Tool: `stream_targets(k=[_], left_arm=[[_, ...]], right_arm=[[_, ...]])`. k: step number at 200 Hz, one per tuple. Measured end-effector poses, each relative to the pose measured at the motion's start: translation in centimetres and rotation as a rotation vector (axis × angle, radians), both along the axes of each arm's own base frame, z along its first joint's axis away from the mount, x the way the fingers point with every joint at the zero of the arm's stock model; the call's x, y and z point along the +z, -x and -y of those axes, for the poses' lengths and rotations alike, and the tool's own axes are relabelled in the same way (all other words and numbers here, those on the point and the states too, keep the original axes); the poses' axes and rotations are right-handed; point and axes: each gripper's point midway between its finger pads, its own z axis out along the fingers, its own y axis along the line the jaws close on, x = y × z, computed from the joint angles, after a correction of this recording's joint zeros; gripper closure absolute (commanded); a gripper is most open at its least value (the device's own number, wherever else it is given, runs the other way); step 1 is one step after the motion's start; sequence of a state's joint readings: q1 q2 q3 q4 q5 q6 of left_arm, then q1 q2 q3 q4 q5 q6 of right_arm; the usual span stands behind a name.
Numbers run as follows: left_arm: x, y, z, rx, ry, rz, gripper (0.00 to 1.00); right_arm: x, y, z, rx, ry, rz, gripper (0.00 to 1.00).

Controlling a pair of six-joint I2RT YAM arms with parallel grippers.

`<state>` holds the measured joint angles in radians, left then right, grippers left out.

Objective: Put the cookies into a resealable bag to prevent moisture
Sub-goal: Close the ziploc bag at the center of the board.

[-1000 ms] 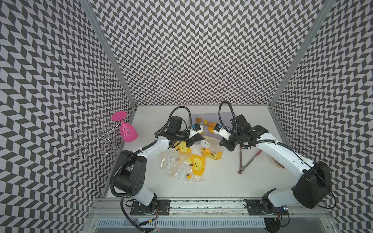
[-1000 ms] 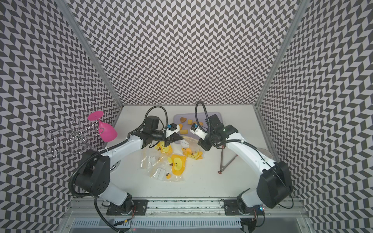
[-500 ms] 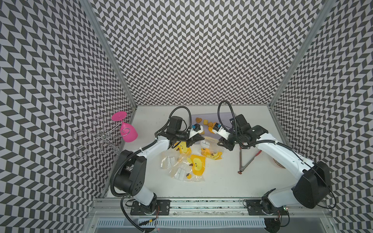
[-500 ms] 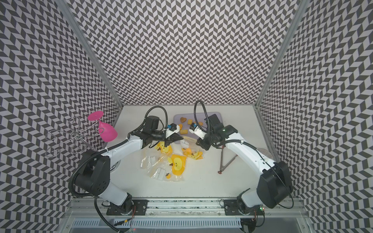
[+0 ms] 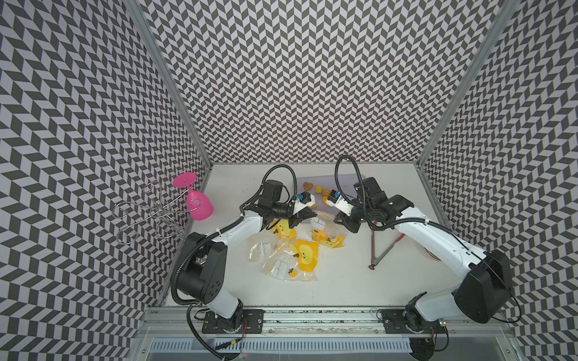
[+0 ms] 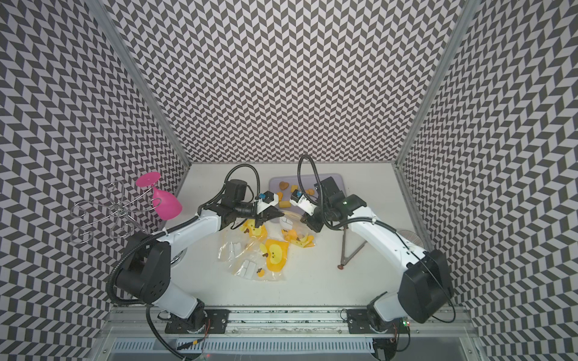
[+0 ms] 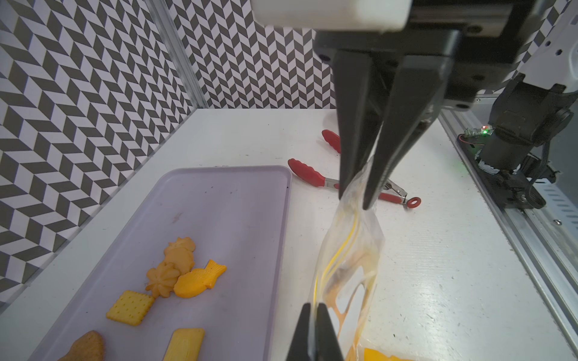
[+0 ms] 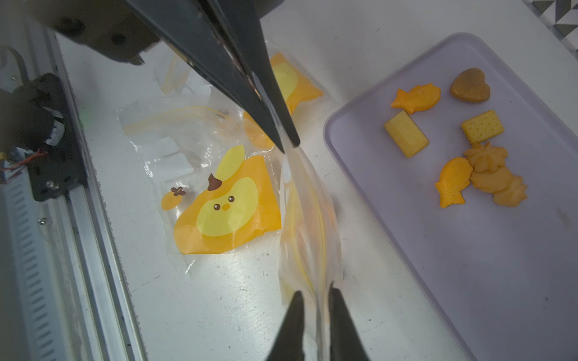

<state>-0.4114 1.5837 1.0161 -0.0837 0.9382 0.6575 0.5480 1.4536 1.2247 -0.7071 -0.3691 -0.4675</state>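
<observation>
Nearest the tabletop's front edge, spare printed bags [image 5: 305,258] lie loose around mid-table. Just beyond them, a clear resealable bag [image 7: 347,259] stretches between the two arms. The left gripper [image 7: 313,315] is clamped on one end, while the right gripper [image 7: 355,200] straddles the other with jaws slightly parted, apparently working to pull the mouth open beside the tray [image 7: 237,200]. The cookies [image 7: 184,275] lie in that tray by the tabletop's back edge, with none seemingly bagged yet. Red-handled tongs [image 7: 312,175] rest untouched toward the right edge.
</observation>
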Motion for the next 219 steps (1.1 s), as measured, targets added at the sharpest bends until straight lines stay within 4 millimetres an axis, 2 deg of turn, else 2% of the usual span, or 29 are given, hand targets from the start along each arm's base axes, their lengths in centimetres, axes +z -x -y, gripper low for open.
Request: stream_targets(k=[9,16,20,26,32,48,56,65,68,73,82,94,101,105,109,118,131,138,143,148,157,169,172,176,179,184,192,207,219], left_arm=[[0.0,0.0,0.0,0.0,0.0,0.0,1.0],[0.0,0.0,0.0,0.0,0.0,0.0,1.0],[0.0,0.0,0.0,0.0,0.0,0.0,1.0],[0.0,0.0,0.0,0.0,0.0,0.0,1.0],[0.0,0.0,0.0,0.0,0.0,0.0,1.0],[0.0,0.0,0.0,0.0,0.0,0.0,1.0],[0.0,0.0,0.0,0.0,0.0,0.0,1.0],[0.0,0.0,0.0,0.001,-0.001,0.0,1.0],[0.0,0.0,0.0,0.001,-0.001,0.0,1.0],[0.0,0.0,0.0,0.0,0.0,0.0,1.0],[0.0,0.0,0.0,0.0,0.0,0.0,1.0],[0.0,0.0,0.0,0.0,0.0,0.001,1.0],[0.0,0.0,0.0,0.001,0.0,0.001,1.0],[0.0,0.0,0.0,0.001,-0.001,0.0,1.0],[0.0,0.0,0.0,0.001,0.0,0.001,1.0],[0.1,0.0,0.0,0.001,0.0,0.001,1.0],[0.1,0.0,0.0,0.001,0.0,0.002,1.0],[0.0,0.0,0.0,0.0,0.0,0.003,1.0],[0.0,0.0,0.0,0.0,0.0,0.003,1.0],[0.1,0.0,-0.1,-0.001,0.0,0.004,1.0],[0.1,0.0,0.0,-0.003,0.001,0.004,1.0],[0.0,0.1,0.0,-0.006,0.001,0.003,1.0],[0.0,0.1,0.0,-0.007,0.001,0.003,1.0],[0.1,0.2,-0.1,-0.009,0.001,0.004,1.0],[0.1,0.2,-0.1,-0.011,0.001,0.004,1.0],[0.1,0.2,-0.1,-0.013,0.001,0.006,1.0],[0.1,0.4,-0.1,-0.02,0.002,0.007,1.0],[0.1,0.6,-0.1,-0.029,0.002,0.005,1.0],[0.1,0.7,-0.1,-0.033,0.002,0.006,1.0]], right_arm=[[0.1,-0.1,-0.1,0.001,-0.001,0.005,0.93],[0.1,0.0,-0.1,0.005,-0.001,0.008,0.96],[0.1,0.0,-0.2,0.005,-0.001,0.006,0.91],[0.0,0.1,-0.2,0.004,-0.001,0.003,0.73],[0.0,0.1,-0.2,0.006,0.0,0.005,0.7],[0.0,0.1,-0.4,0.011,0.002,0.011,1.0],[0.0,0.1,-0.4,0.012,0.001,0.011,1.0],[-0.1,0.0,-0.5,0.008,0.001,0.005,0.77],[-0.2,0.0,-0.5,0.011,0.002,0.005,0.75],[-0.3,0.0,-0.5,0.006,0.002,0.0,0.79],[-0.6,-0.1,-0.6,0.011,0.006,-0.001,1.0],[-0.9,-0.1,-0.8,0.017,0.007,-0.009,1.0],[-1.1,-0.1,-0.9,0.017,0.007,-0.017,0.82],[-1.1,-0.1,-0.9,0.016,0.006,-0.019,0.79],[-1.3,-0.1,-1.0,0.017,0.005,-0.023,0.81],[-1.4,-0.2,-1.1,0.022,0.006,-0.021,1.0],[-1.6,-0.2,-1.4,0.026,0.002,-0.025,0.99],[-1.7,-0.2,-1.4,0.024,0.0,-0.033,0.79],[-1.7,-0.2,-1.5,0.026,-0.002,-0.033,0.75],[-1.7,-0.2,-1.5,0.028,-0.004,-0.032,0.79],[-1.6,-0.3,-1.7,0.034,-0.011,-0.03,1.0],[-1.4,-0.3,-2.0,0.041,-0.022,-0.027,1.0],[-1.4,-0.2,-2.0,0.043,-0.025,-0.028,0.96],[-1.4,-0.2,-2.0,0.046,-0.027,-0.029,0.81],[-1.4,-0.1,-2.1,0.047,-0.029,-0.032,0.78],[-1.3,-0.1,-2.1,0.051,-0.034,-0.032,0.81],[-1.2,-0.1,-2.3,0.06,-0.041,-0.028,1.0],[-0.9,0.0,-2.6,0.068,-0.061,-0.029,0.99],[-0.9,0.0,-2.7,0.074,-0.066,-0.03,0.83]])
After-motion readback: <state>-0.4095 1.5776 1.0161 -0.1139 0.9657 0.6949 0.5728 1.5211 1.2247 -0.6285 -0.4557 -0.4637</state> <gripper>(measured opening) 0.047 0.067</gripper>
